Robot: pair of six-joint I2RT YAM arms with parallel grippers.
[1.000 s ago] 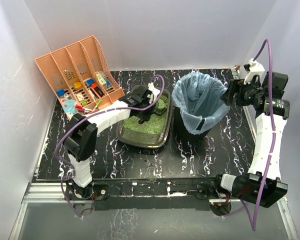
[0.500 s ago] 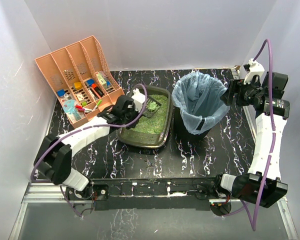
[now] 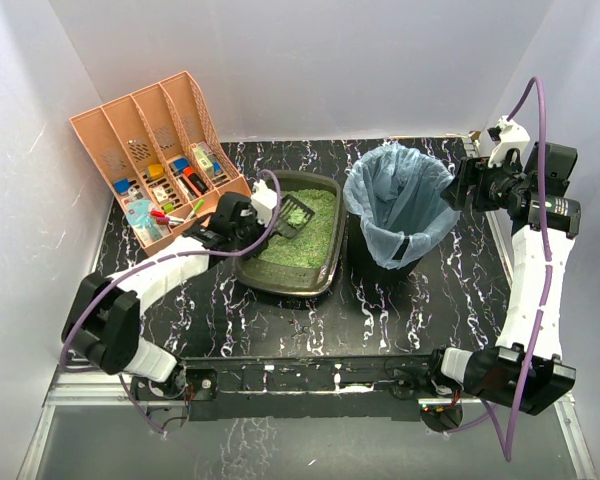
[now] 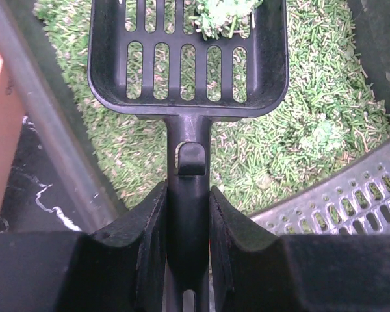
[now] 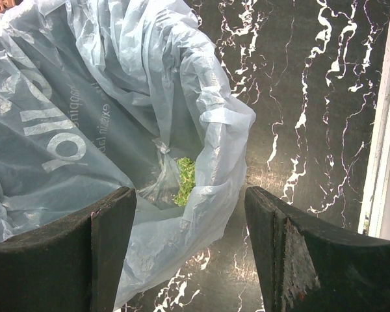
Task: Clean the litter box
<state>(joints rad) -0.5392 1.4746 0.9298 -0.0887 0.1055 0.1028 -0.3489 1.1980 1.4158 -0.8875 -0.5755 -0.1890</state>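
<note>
The litter box (image 3: 272, 281) is a dark olive-grey tray of green litter (image 3: 310, 238) at mid-table. My left gripper (image 3: 261, 220) is at the box's left rim, shut on the handle of a black slotted scoop (image 3: 292, 212). In the left wrist view the fingers (image 4: 146, 227) clamp the handle, and the scoop (image 4: 182, 97) hangs over the litter (image 4: 312, 97) with a green clump (image 4: 224, 12) in its far end. The box rim (image 4: 49, 130) runs down the left. My right gripper (image 3: 466, 186) is open and empty, right of the bin (image 3: 395, 205).
The black bin with a pale blue bag liner (image 5: 84, 117) stands right of the litter box, with a green clump (image 5: 185, 179) inside. A peach-orange organiser (image 3: 155, 150) is at the back left. A grey perforated surface (image 4: 351, 195) shows low right in the left wrist view.
My left gripper has drawn back to the left across the box with the scoop, and the scoop head has come up out of the litter. The right arm has not moved.
</note>
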